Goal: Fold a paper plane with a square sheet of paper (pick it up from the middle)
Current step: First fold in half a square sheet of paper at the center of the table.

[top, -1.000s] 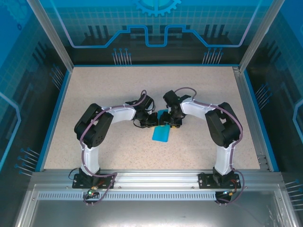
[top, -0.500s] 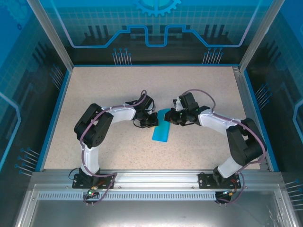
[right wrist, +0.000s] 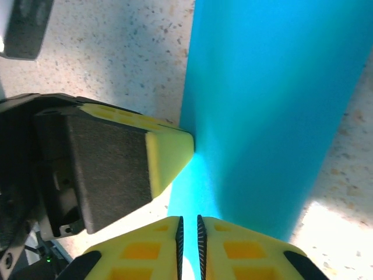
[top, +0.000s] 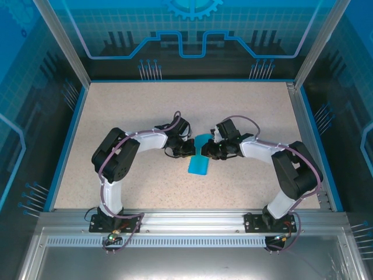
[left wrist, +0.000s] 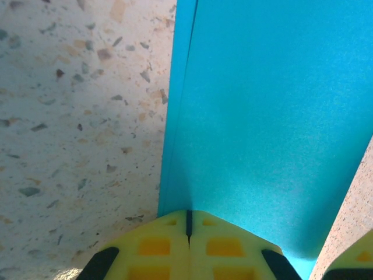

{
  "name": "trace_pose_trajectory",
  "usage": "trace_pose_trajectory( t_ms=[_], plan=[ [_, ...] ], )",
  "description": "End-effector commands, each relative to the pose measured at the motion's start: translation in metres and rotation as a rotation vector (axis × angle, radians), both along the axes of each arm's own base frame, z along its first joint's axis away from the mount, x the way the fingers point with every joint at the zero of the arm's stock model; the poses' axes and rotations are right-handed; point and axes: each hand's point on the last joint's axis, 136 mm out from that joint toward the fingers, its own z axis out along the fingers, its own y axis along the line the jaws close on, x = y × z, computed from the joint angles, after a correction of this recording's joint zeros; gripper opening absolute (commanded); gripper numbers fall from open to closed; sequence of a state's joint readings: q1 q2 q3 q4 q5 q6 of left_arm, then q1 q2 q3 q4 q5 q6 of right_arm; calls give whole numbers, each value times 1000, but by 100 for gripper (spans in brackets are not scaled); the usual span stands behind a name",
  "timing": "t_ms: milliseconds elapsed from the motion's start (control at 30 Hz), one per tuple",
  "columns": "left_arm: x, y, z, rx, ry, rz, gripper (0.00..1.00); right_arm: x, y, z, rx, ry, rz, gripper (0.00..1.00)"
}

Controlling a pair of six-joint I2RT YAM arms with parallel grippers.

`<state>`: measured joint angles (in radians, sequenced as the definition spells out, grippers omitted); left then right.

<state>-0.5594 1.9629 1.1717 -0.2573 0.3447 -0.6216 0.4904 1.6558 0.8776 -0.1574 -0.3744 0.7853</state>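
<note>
1. The speckled beige tabletop (top: 175,105) is open across the upper half of the top view and down both side margins.
2. At centre, the left gripper (top: 193,150) and right gripper (top: 203,151) meet over the folded teal-blue paper sheet (top: 198,167), closing the passage between them.
3. The white-and-black left arm (top: 116,157) and right arm (top: 291,172) block the lower corners. The bay between them is free.

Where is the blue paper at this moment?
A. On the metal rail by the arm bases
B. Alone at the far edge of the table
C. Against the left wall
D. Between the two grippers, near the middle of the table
D: the paper is near the middle of the table, with the left gripper and the right gripper meeting at it from either side, only the left one pinched on it.
</note>
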Motion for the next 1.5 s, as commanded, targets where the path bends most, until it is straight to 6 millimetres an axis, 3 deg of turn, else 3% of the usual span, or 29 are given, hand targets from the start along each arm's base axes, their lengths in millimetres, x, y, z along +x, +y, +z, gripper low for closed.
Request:
trace_pose_trajectory(
  t_ms=[0, 200, 600, 933, 1133, 1267, 1467],
  plan=[
    [-11, -1, 5, -1, 16, -22, 0, 2, -4, 2, -38, -6, 3, 20],
    [-12, -1, 5, 6, 18, -30, 0, 3, -13, 6, -94, -14, -10, 24],
    [-12, -4, 4, -16, 20, -36, 0, 2, -10, 5, -101, -6, -1, 25],
    [-14, 0, -11, 15, 34, -43, 0, 4, 4, 7, -8, -21, 9, 14],
    [-15, 2, -14, 32, 35, -49, 0, 18, 1, 0, 32, -24, -45, 13],
    [-15, 1, -16, 30, 37, -57, 0, 14, -5, -12, 45, 2, -60, 12],
    [-15, 1, -16, 30, 39, -58, 0, 14, -20, 1, -4, -45, -91, 14]
  ],
)
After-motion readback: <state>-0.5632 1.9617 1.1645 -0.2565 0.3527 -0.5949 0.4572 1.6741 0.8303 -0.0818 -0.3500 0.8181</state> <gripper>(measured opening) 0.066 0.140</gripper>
